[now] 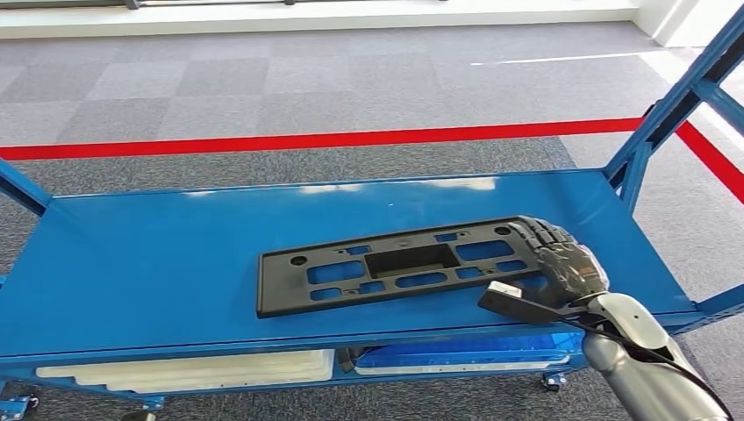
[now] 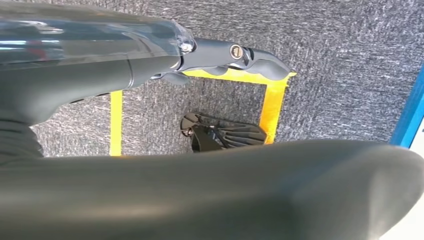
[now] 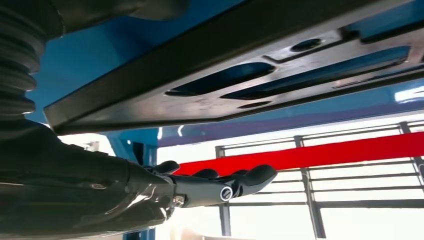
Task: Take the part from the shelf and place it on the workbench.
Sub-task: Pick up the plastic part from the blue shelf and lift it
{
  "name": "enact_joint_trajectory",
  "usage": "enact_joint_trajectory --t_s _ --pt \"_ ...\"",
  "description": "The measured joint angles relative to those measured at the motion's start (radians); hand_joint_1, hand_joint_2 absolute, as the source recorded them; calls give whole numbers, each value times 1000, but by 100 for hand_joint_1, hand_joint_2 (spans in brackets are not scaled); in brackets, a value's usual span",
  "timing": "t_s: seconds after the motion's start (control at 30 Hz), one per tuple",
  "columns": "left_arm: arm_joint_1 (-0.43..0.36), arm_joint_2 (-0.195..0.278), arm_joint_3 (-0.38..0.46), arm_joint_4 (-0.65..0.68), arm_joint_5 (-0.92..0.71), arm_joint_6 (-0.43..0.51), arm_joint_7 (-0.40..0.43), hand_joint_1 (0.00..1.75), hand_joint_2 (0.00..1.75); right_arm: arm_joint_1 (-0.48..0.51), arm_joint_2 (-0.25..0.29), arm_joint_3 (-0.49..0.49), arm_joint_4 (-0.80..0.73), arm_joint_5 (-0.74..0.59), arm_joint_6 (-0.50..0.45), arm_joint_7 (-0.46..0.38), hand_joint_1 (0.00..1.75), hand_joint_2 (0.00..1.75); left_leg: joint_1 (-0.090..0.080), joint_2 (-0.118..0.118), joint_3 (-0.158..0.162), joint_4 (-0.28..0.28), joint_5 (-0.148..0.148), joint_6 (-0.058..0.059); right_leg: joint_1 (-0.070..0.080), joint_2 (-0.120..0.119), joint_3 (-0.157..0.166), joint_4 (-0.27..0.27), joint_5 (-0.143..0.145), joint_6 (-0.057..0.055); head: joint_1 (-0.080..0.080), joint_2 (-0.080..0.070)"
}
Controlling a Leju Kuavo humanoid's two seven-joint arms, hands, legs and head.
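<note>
A flat black plastic part (image 1: 395, 263) with several cutouts lies on the top deck of the blue shelf cart (image 1: 158, 263). My right hand (image 1: 561, 263) is at the part's right end, its dark fingers stretched out over that end and the thumb by the near edge. In the right wrist view the fingers (image 3: 220, 185) are straight and spread, with a gap between them and the part (image 3: 240, 95); nothing is gripped. My left hand (image 2: 235, 57) hangs over grey carpet, fingers extended and holding nothing.
Blue uprights (image 1: 676, 105) rise at the cart's right side, and another stands at the left edge. White trays (image 1: 193, 368) and a blue tray (image 1: 465, 355) sit on the lower deck. A red line (image 1: 307, 140) crosses the carpet beyond the cart. Yellow tape (image 2: 272, 105) marks the floor.
</note>
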Motion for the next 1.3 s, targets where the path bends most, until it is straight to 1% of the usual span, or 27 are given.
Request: enact_joint_trajectory --t_s 0.2,0.33,0.57,0.8,0.83,0.93,0.97,1.3 --pt "0 0 -1 0 -5 -1 -2 0 0 -21 10 43 -2 25 -1 0 0 175 0 0 0 0 0 0 0 0 0 0 0 0 0 0" --pt "-1 0 -3 0 -11 -4 -5 0 0 -54 15 86 12 34 11 -2 0 175 0 0 0 0 0 0 0 0 0 0 0 0 0 0" --pt "-5 0 -14 0 -21 -10 -6 0 0 -119 28 167 80 35 30 -1 0 175 0 0 1 0 0 0 0 0 0 0 0 0 0 0" --pt "-10 -2 -24 0 -22 -10 -5 0 0 -175 40 219 147 30 34 5 0 175 0 0 2 0 0 0 0 0 1 0 0 0 0 0" --pt "-10 -3 -25 0 -22 -10 -4 0 0 -180 41 224 155 28 33 8 25 175 0 0 2 0 0 0 0 0 2 0 0 0 0 0" --pt "-10 -4 -25 0 -21 -10 -4 0 0 -189 41 233 175 18 31 14 156 175 0 0 4 0 0 0 0 0 3 0 0 0 0 0" --pt "-10 -4 -25 0 -21 -10 -4 0 0 -191 41 237 182 13 34 14 175 175 0 0 4 0 0 0 0 0 3 0 0 0 0 0" --pt "-10 -4 -25 0 -21 -10 -7 0 0 -197 1 252 202 -67 43 -18 175 175 0 0 9 0 0 0 0 0 8 -2 0 0 0 0"
